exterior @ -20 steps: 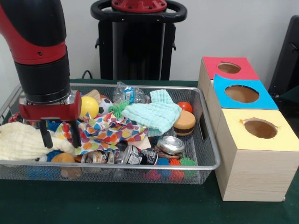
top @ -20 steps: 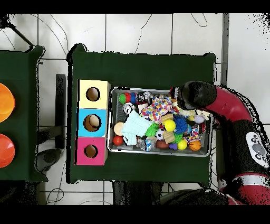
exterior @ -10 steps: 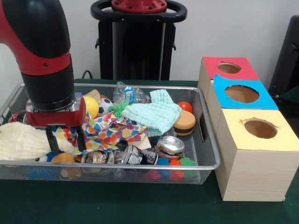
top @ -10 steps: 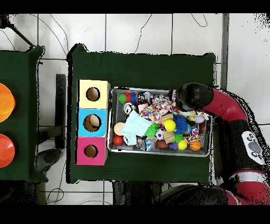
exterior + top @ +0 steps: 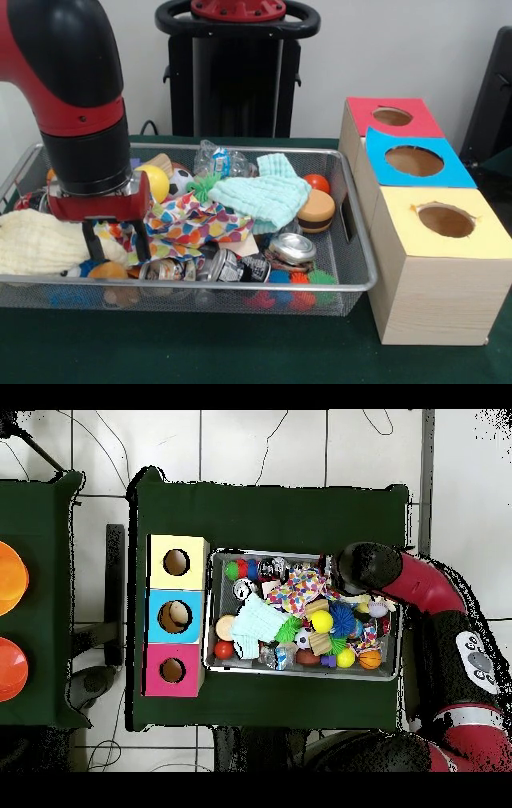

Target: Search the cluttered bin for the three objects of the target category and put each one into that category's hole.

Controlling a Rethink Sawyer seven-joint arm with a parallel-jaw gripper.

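Wire mesh bin (image 5: 352, 280): holds all clutter, standing on the green table (image 5: 200, 352).

Gripper (image 5: 117, 242): lowered into the bin's 9 o'clock end in the front view; its two black fingers (image 5: 141, 241) stand apart in a moderate gap, tips down among the items, straddling the edge of the multicoloured spotted cloth (image 5: 192, 224). Nothing is pinched between them.

Cream cloth (image 5: 36, 240): at 9 o'clock of the gripper, just beside it.

Mint green cloth (image 5: 264, 196): bin centre, toward 1 o'clock of the spotted cloth.

Toy hamburger (image 5: 316, 210): at 3 o'clock of the mint cloth, touching it.

Yellow ball (image 5: 154, 182): just behind the gripper body.

Crushed plastic bottle (image 5: 220, 162): at the bin's 12 o'clock edge.

Metal cans (image 5: 292, 248): along the 6 o'clock wall.

Sorting boxes: yellow-topped box (image 5: 444, 220), blue-topped box (image 5: 414, 160), red-topped box (image 5: 392, 116), each with one round hole, in a row at 3 o'clock of the bin.
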